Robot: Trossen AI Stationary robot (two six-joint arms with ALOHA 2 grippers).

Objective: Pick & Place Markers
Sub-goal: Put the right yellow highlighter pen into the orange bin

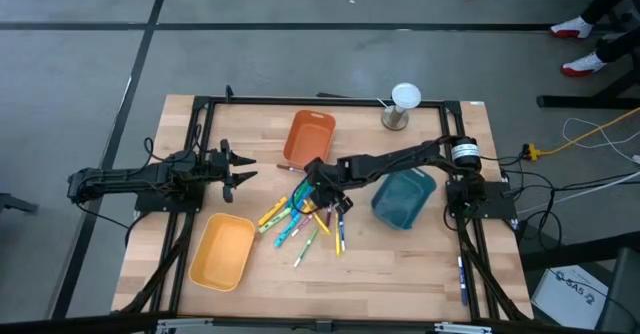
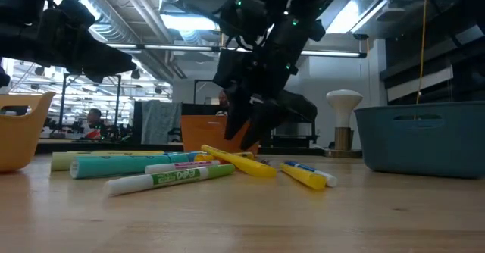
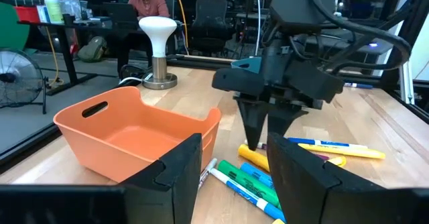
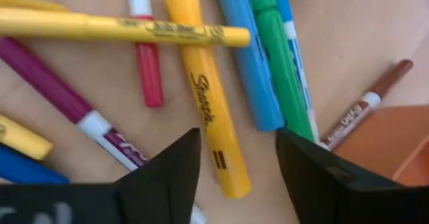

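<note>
Markers (image 1: 305, 224) lie heaped mid-tabletop, at 6 o'clock from the orange bin (image 1: 308, 137). The right claw (image 4: 234, 160) hangs over them, released and straddling a yellow marker (image 4: 204, 110). Best to drop straight down, square to its barrel, and pinch only that one. The left claw (image 1: 243, 167) waits released at 9 o'clock.
</note>
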